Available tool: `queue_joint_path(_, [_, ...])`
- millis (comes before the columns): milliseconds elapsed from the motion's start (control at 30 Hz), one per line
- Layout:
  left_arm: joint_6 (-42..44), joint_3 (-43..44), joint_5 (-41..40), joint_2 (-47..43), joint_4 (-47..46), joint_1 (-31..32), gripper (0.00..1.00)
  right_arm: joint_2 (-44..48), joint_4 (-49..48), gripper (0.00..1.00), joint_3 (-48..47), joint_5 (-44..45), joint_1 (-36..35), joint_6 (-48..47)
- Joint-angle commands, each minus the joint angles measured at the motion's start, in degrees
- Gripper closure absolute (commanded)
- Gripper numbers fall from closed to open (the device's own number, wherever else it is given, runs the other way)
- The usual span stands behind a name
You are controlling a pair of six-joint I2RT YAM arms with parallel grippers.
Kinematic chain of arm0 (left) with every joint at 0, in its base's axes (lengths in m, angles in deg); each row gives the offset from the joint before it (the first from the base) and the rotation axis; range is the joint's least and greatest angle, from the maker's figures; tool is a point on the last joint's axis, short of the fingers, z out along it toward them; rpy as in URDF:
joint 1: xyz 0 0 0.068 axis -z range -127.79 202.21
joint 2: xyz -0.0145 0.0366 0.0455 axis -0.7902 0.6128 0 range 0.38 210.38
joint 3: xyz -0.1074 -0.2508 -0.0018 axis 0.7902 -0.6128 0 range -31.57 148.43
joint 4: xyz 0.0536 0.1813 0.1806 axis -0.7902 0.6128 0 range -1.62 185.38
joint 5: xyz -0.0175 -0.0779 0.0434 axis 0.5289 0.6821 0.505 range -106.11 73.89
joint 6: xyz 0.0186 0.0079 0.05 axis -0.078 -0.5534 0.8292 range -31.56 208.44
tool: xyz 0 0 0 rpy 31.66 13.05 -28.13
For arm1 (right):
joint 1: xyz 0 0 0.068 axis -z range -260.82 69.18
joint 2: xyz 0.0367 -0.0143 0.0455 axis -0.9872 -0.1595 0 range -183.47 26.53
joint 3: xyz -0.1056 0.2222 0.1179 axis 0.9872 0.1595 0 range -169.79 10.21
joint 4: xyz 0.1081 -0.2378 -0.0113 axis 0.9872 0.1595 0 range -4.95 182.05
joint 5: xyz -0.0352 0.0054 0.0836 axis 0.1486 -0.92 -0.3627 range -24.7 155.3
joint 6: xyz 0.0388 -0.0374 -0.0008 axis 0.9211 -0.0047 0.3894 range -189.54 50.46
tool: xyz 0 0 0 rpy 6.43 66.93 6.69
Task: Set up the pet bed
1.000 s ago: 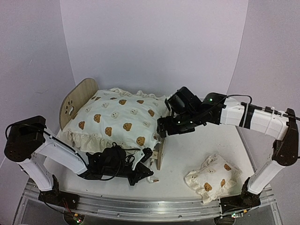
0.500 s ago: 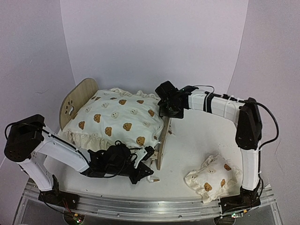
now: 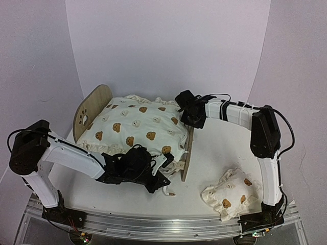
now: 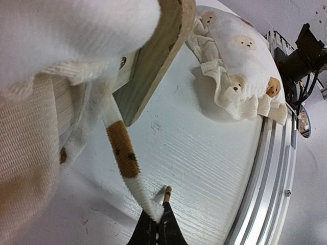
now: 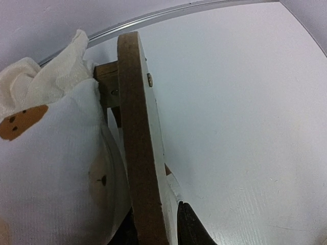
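Two arms: both work at the pet bed [image 3: 187,159], which sits left of centre in the top view on the white table [image 3: 219,148].
Left gripper [image 4: 156,230]: low and left of centre in the top view, jaws closed tight on the end of a cream tie [image 4: 122,150] with a brown patch; the tie runs up to the cushion.
Small pillow [image 3: 230,196]: lower right, cream with brown bears, ruffled, well apart from the bed.
Bed look: light wood, with a rounded headboard [image 3: 92,109] with a paw-print cutout at left and a low footboard [image 5: 135,127] standing upright at right.
Cushion [image 3: 138,127]: cream, bear-printed, fills the frame between the two boards.
Right gripper [image 5: 153,232]: at the footboard's far end, one finger on each side of the board, jaws partly open.
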Motion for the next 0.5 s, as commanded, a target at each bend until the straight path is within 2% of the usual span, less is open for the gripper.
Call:
queue_joint_path(0, [-3.2, 9.0, 5.3, 3.0, 8.4, -0.7, 0.99, -1.2, 0.6, 0.71, -5.5, 1.1, 2.9, 2.7])
queue_joint_path(67, [-3.9, 11.6, 8.3, 4.3, 10.0, -1.4, 0.99, -2.3, 2.1, 0.6, -10.0, -3.2, 2.9, -2.1])
queue_joint_path(200, [-4.2, 12.9, 10.1, 3.4, 11.0, -2.1, 0.99, 0.8, 5.0, 0.27, -10.8, -12.1, 3.0, -16.1])
queue_joint_path(333, [-3.3, 10.2, 11.0, 2.9, 8.5, -2.0, 0.99, 8.5, 7.6, 0.09, -3.9, -20.0, 3.1, -30.1])
queue_joint_path(400, [-3.2, 7.2, 9.6, 2.2, 5.2, -2.0, 0.99, 15.0, 7.6, 0.04, 2.6, -20.5, 2.9, -34.7])
queue_joint_path(467, [-1.7, 5.2, 8.5, 1.9, 3.1, -2.0, 0.99, 21.7, 7.8, 0.02, 8.7, -19.9, 2.7, -36.0])
